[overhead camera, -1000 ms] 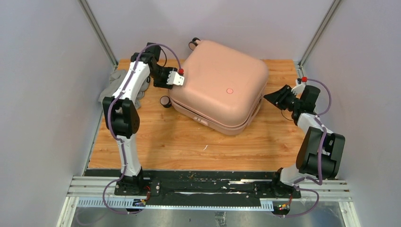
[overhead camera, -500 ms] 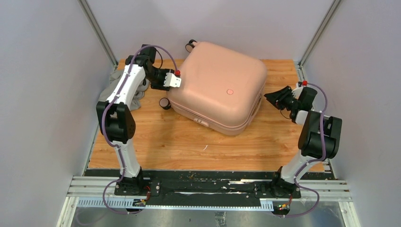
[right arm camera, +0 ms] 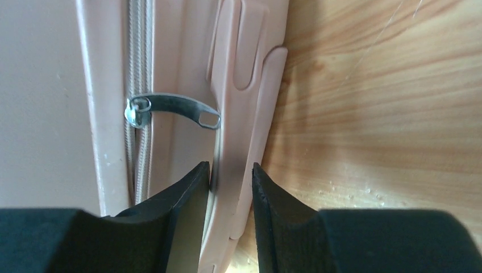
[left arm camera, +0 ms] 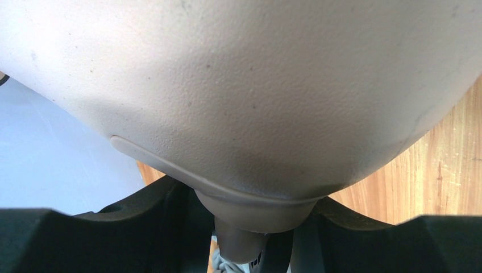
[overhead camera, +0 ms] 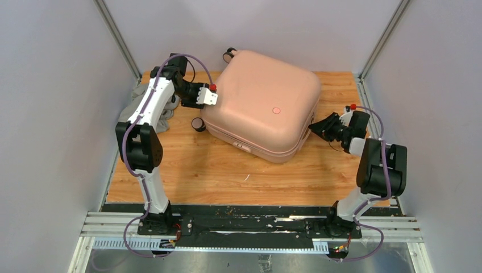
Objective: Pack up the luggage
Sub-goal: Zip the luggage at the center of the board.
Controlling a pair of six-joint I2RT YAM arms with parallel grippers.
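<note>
- Luggage (overhead camera: 264,105): pale pink hard-shell suitcase, lying closed and flat on the wooden table (overhead camera: 187,170), turned at an angle toward the far side; a small round dot (overhead camera: 276,110) marks its upper shell.
- Wheels: one black wheel (overhead camera: 229,54) projects at the suitcase's far corner, another (overhead camera: 198,123) sits beside its left corner.
- Left gripper (overhead camera: 207,96): at the suitcase's left corner; in the left wrist view the shell (left arm camera: 244,91) fills the frame and the rounded corner sits between the two black fingers (left arm camera: 142,222), which are spread around it.
- Right gripper (overhead camera: 314,128): at the suitcase's right side, close to the table; its fingers (right arm camera: 187,199) are partly parted with a narrow gap, nothing pinched between them.
- Zipper pull (right arm camera: 173,109): metal tab lying across the seam, just beyond the right fingertips, not touched.
- Grey cloth (overhead camera: 135,99): left of the suitcase, behind the left arm.
</note>
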